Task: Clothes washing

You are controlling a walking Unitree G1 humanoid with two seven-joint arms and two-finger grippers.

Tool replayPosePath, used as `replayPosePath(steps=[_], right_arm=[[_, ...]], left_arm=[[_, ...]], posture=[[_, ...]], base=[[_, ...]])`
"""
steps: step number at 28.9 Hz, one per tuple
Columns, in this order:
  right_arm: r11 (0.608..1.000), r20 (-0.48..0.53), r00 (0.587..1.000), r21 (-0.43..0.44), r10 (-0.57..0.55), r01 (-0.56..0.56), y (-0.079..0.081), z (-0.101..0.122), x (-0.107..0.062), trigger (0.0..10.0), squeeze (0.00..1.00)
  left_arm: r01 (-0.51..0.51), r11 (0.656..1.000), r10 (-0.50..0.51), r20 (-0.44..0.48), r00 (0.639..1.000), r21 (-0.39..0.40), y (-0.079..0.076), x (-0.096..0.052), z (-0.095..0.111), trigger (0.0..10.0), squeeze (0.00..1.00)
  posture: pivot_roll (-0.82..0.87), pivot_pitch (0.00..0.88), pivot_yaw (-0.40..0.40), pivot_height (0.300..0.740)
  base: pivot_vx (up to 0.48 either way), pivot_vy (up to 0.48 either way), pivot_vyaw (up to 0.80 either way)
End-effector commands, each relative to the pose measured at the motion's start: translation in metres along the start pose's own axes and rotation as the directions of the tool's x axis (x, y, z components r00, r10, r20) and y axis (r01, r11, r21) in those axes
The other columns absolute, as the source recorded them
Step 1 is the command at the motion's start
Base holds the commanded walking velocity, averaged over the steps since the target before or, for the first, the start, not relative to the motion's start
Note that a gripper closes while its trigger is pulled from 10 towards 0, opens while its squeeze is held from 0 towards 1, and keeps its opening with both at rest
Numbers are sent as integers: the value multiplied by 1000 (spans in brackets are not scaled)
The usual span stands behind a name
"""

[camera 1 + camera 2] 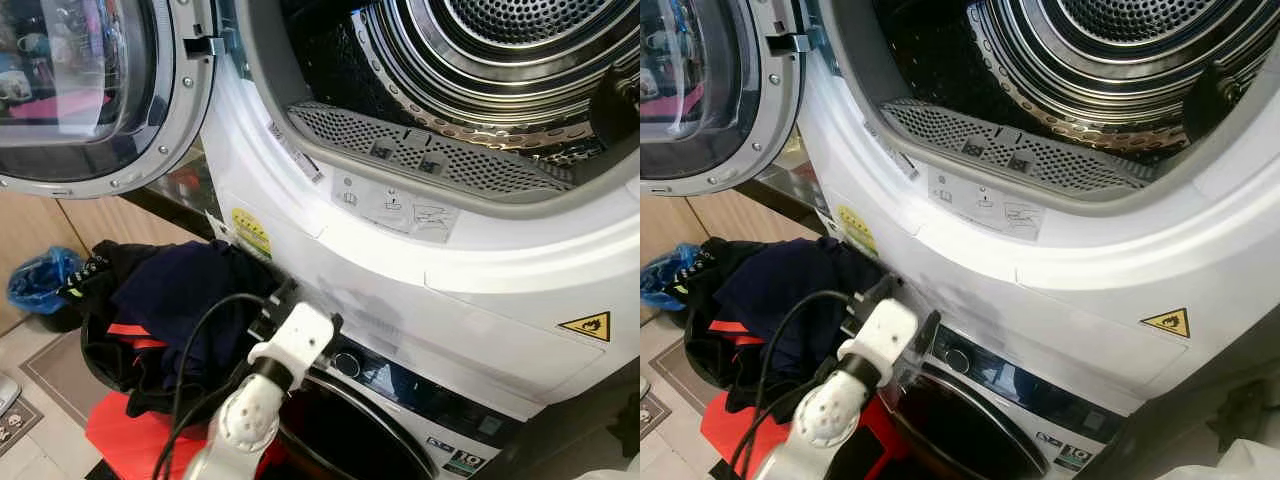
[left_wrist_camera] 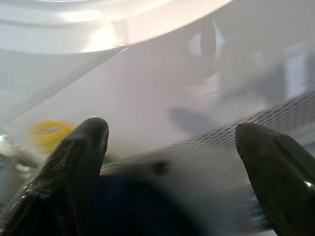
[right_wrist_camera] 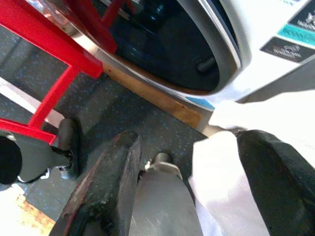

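Right wrist view: red stool (image 3: 54, 44) (underfoot)

The drum (image 1: 520, 40) at the upper right of the frame is bright ribbed metal, punched with small holes. Below it the lint guard (image 1: 430, 155) is grey perforated plastic, matt. The dryer front (image 1: 400, 270) is smooth white plastic with a soft sheen. The door (image 1: 90, 90) at upper left has a silvery ring around clear glossy glass. The clothes (image 1: 170, 300) at lower left are soft dark matt cloth. The washer door (image 3: 167, 44) is dark glossy glass. The fingers (image 2: 74, 167) of the left gripper (image 2: 172, 142) are shiny black plastic. The floor (image 3: 113, 113) is dark and speckled.
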State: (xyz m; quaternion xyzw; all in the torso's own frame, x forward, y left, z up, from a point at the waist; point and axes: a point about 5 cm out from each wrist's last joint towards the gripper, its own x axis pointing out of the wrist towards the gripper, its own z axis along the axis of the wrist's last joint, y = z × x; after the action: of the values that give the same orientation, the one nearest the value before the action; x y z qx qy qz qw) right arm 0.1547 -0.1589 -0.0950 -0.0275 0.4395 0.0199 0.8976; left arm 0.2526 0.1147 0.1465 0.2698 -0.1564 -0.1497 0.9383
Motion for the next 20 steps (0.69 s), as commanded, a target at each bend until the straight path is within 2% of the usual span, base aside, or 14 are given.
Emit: replayPosePath(steps=[1, 2, 4, 7, 10, 13, 14, 17, 20], right_arm=[[1000, -15, 1000, -10, -5, 4, -2, -5, -2, 10000, 0], [1000, -15, 1000, -10, -5, 4, -2, -5, -2, 10000, 0], [1000, -17, 1000, -14, -9, 8, -4, -6, -2, 10000, 0], [1000, -21, 1000, -18, -12, 12, -6, -8, -3, 10000, 0], [1000, -26, 1000, -22, -13, 12, -7, -9, -3, 10000, 0], [1000, -25, 1000, -23, -15, 14, -7, -8, -3, 10000, 0], [1000, -24, 1000, -23, -16, 15, -7, -8, -3, 10000, 0], [1000, -24, 1000, -24, -15, 14, -7, -7, -2, 10000, 0], [1000, -24, 1000, -26, -12, 11, -6, -7, -2, 10000, 0]], left_arm=[[-52, 995, 47, 64, 997, 87, 14, -14, 8, 10000, 0], [-52, 995, 47, 64, 997, 87, 14, -14, 8, 10000, 0], [-64, 987, 56, 56, 997, 149, 19, -24, 9, 10000, 0], [-86, 986, 89, -13, 996, 141, 22, -29, 3, 10000, 0], [-170, 978, 179, -69, 981, 125, 35, -28, -7, 10000, 0], [-236, 961, 256, -135, 957, 147, 47, -32, -20, 10000, 0], [-267, 949, 293, -158, 943, 167, 55, -33, -26, 10000, 0], [-403, 891, 448, -255, 857, 210, 88, -35, -44, 10000, 0], [-468, 858, 513, -324, 795, 211, 102, -40, -55, 10000, 0]], posture=[[23, 86, -7, 740], [23, 86, -7, 740], [23, 88, -5, 740], [30, 91, -6, 740], [33, 93, -7, 740], [44, 101, -6, 740], [44, 101, -6, 740], [63, 105, -7, 740], [67, 105, -4, 740]], base=[[0, 0, 0], [0, 0, 0], [0, 0, 0], [0, 0, 0], [0, 0, 0], [0, 0, 0], [0, 0, 0], [0, 0, 0], [0, 0, 0]])
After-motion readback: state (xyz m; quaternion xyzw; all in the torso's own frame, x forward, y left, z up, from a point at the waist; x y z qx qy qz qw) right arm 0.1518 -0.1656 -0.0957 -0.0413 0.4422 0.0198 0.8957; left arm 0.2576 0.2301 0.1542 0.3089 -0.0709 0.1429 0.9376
